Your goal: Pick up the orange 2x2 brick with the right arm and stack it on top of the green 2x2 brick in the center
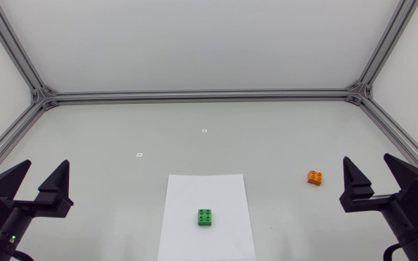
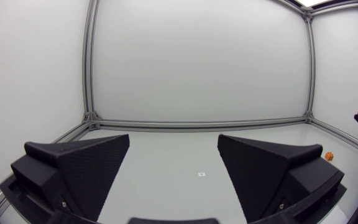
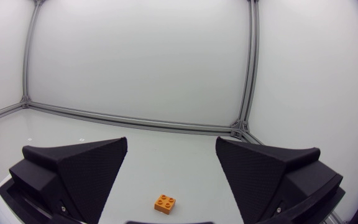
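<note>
Orange 2x2 brick (image 1: 315, 176) near right edge of tabletop (image 1: 267, 138), ahead of right gripper (image 1: 367, 161), fingers wide, apparently staged for pickup. Green 2x2 brick (image 1: 205, 217) on white sheet (image 1: 209, 190) at near edge. Left gripper (image 1: 46, 163) also wide

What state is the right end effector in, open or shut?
Open: right end effector is spread wide, gripping nothing; orange brick sits untouched.
</note>
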Controlling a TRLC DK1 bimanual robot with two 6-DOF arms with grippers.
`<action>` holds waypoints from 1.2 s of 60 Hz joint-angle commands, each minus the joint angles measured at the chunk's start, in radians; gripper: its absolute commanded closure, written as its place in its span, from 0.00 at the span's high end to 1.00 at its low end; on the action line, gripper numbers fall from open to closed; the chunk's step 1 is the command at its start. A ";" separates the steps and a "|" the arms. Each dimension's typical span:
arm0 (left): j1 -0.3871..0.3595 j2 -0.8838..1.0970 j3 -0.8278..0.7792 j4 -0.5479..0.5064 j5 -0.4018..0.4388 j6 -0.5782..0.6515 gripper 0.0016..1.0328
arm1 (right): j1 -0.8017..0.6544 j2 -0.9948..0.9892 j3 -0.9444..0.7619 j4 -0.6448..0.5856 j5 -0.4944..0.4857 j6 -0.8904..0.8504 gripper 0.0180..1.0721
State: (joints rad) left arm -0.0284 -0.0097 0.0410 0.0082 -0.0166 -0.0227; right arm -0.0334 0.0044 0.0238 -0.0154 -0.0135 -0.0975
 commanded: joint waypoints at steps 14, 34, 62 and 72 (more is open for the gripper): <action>-0.001 -0.004 -0.041 -0.011 0.003 0.006 0.96 | 0.004 -0.012 -0.024 0.019 0.004 0.018 0.96; -0.001 -0.004 -0.041 -0.011 0.003 0.006 0.96 | 0.003 -0.009 0.094 -0.046 0.004 0.018 0.96; -0.001 -0.004 -0.041 -0.011 0.003 0.006 0.96 | 0.029 0.350 0.396 -0.149 -0.002 0.021 0.96; -0.001 -0.004 -0.041 -0.011 0.003 0.006 0.96 | 0.029 0.506 0.489 -0.198 -0.011 0.021 0.96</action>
State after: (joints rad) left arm -0.0284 -0.0097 0.0410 0.0082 -0.0166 -0.0223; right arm -0.0135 0.4400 0.4583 -0.1894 -0.0196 -0.0971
